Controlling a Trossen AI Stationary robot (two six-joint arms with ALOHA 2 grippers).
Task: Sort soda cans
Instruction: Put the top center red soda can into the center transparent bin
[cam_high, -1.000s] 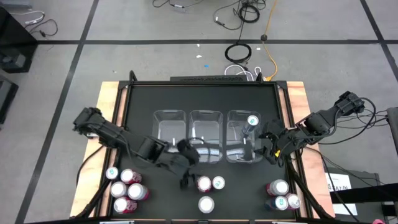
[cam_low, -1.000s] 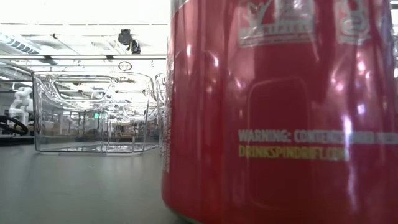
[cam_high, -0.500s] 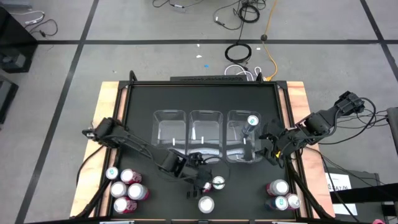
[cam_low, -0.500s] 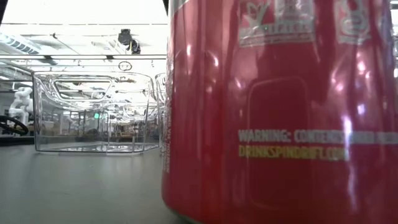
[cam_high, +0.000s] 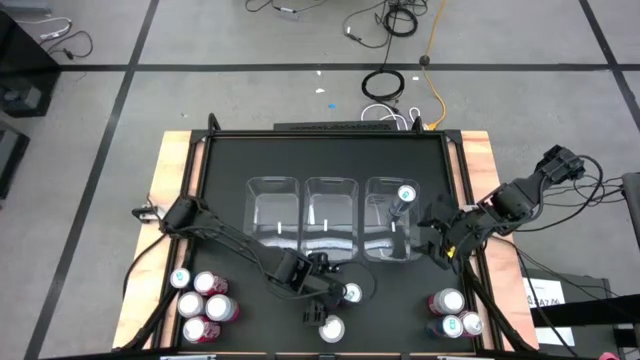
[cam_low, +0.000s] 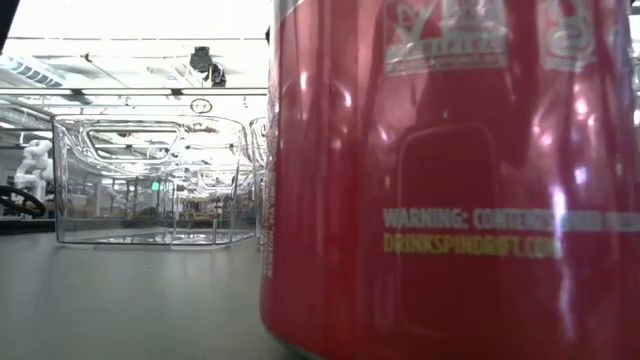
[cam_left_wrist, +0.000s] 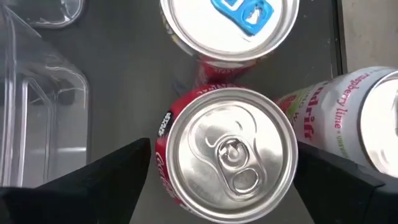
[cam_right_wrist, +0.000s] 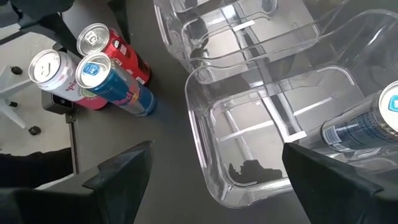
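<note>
My left gripper (cam_high: 325, 290) is open and points down over a red can (cam_left_wrist: 227, 152) in the middle group near the table's near edge, one finger on each side of its silver top, close to its wall. Beside it stand a can with a blue tab (cam_left_wrist: 227, 25) and a white and pink can (cam_left_wrist: 367, 118). My right gripper (cam_right_wrist: 217, 149) hangs open over the near end of the right clear bin (cam_right_wrist: 261, 124), which holds one blue can (cam_right_wrist: 373, 121). More cans stand in a near-left group (cam_high: 205, 300) and a near-right group (cam_high: 452, 312).
Three clear bins (cam_high: 330, 215) stand side by side at the table's middle. One can (cam_high: 331, 327) stands close beside the middle cans at the near edge, and a red can (cam_low: 450, 180) fills most of the low view. Cables lie on the floor beyond the table's far edge.
My left arm has reached toward the table's right and near edge, from beside the left bin to the middle cans. Its gripper now covers the red can, which has stayed in place. The right arm has kept still.
</note>
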